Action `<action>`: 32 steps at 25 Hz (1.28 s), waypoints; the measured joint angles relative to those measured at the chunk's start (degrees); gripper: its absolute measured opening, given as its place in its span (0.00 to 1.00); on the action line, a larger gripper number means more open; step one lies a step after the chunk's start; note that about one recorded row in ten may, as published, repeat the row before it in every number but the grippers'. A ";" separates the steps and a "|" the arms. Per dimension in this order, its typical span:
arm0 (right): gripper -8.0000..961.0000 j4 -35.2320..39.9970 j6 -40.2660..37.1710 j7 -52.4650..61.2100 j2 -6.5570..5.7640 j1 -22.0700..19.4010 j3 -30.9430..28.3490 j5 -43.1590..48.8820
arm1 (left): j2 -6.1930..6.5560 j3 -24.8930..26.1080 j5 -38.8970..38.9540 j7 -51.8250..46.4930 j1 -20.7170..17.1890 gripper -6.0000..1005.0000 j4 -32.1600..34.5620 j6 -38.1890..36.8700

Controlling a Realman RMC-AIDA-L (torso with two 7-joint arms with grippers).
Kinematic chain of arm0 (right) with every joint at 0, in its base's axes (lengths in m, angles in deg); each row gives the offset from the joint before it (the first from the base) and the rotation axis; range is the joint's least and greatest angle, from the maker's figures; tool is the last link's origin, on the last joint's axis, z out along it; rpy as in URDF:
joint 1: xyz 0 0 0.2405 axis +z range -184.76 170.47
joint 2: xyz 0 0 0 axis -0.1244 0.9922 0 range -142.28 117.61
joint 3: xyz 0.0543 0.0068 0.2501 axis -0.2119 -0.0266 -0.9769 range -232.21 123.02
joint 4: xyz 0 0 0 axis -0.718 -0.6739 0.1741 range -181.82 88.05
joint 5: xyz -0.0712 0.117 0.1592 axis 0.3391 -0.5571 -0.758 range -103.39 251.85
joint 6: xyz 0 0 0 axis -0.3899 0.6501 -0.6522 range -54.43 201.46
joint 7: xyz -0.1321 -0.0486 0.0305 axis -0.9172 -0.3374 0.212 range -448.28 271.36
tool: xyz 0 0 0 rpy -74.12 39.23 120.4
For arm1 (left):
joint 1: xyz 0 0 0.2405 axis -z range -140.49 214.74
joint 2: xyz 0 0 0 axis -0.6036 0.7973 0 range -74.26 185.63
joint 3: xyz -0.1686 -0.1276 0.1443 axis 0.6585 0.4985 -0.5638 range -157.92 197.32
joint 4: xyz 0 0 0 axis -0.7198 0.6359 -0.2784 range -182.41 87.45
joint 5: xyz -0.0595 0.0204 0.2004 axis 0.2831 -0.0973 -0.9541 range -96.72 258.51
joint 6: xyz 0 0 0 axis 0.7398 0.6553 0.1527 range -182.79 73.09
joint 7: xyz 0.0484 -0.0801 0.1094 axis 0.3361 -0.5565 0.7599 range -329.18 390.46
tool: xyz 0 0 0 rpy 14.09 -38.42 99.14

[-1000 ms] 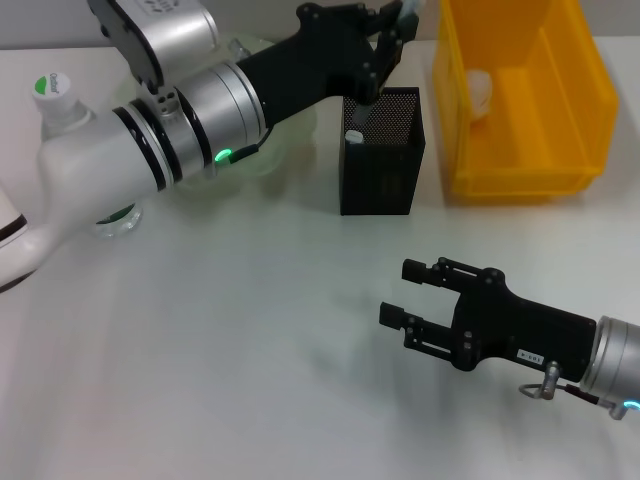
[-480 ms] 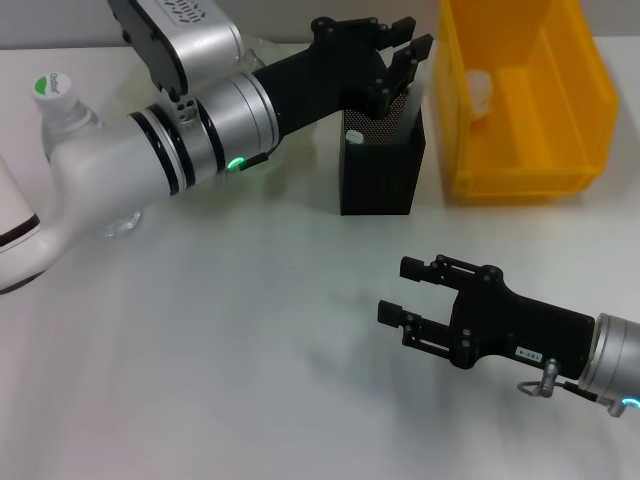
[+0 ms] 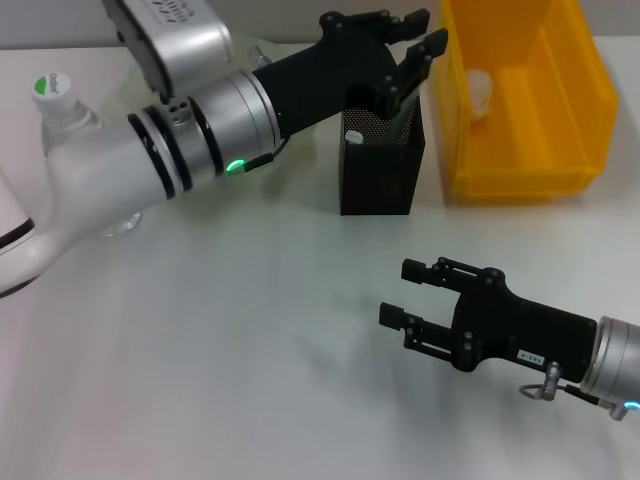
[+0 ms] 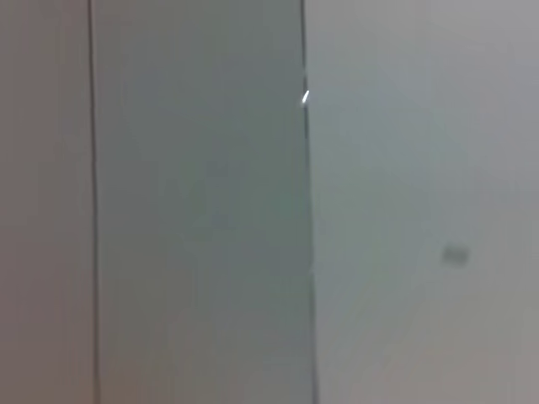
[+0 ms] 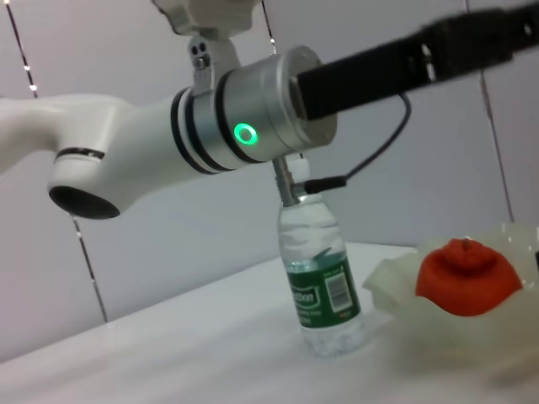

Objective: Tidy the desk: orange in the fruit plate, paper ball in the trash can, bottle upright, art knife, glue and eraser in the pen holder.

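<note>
Left gripper (image 3: 400, 45) had a pale-tipped item pinched over the pen holder (image 3: 380, 165) a second ago; now its fingers are spread, nothing between them, and it has shifted slightly sideways above the holder's rim. A white tip shows inside the mesh at the near-left corner. My read: last stationery drop is done.

Near to far:
- Right gripper (image 3: 408, 296) hovers low over the near part of the desk (image 3: 220, 360), jaws apart, holding nothing. Same spot as before, idle.
- No loose items visible on the desk in the head view.
- Pen holder stands upright mid-desk, just beside the trash can (image 3: 520, 110).
- Trash can holds a whitish lump (image 3: 481, 92), likely the paper ball.
- Bottle (image 5: 322, 282) upright in the right wrist view, cap on, near the fruit plate (image 5: 438, 316).
- Orange (image 5: 466, 276) sits in the fruit plate.
- Left wrist view shows only blank wall, no use.

Judgement: every task item looks placed. I can't tell which pieces are inside the holder; the mesh hides them. Only retracting the left arm clear of the holder seems left.
</note>
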 joint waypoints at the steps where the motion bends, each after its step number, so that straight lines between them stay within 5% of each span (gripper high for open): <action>1: 0.75 0.00 0.00 0.00 0.00 0.00 0.00 0.00 | 0.11 0.10 -0.06 -0.50 -0.61 0.22 0.76 -0.96; 7: 0.76 0.22 -1.30 -0.07 -0.09 -0.10 -0.49 0.00 | 1.42 1.14 -3.50 -6.13 -5.78 0.41 8.09 -5.20; 10: 0.76 0.45 -1.54 -0.08 -0.16 0.01 -0.51 0.00 | 2.40 7.30 -14.42 -12.64 -12.18 0.46 16.08 -14.02; 13: 0.77 0.61 -1.95 -0.09 -0.19 0.14 -0.51 0.00 | 2.47 8.83 -16.68 -14.27 -13.09 0.51 17.07 -16.20; 14: 0.77 0.68 -2.29 -0.10 -0.23 0.22 -0.51 0.00 | 2.54 15.53 -23.33 -19.80 -15.82 0.53 18.96 -24.02; 18: 0.77 1.71 -2.97 -0.12 -0.33 0.47 -0.41 0.00 | 2.52 26.10 -31.15 -23.53 -18.83 0.60 18.35 -33.40; 22: 0.78 3.40 -3.80 0.10 -0.39 0.57 -0.03 0.25 | 2.48 34.90 -38.25 -23.22 -23.38 0.79 17.68 -38.53; 32: 0.79 7.37 -7.37 3.40 -0.53 1.38 0.02 0.49 | 3.68 46.14 -54.13 -22.62 -25.54 0.78 10.56 -46.89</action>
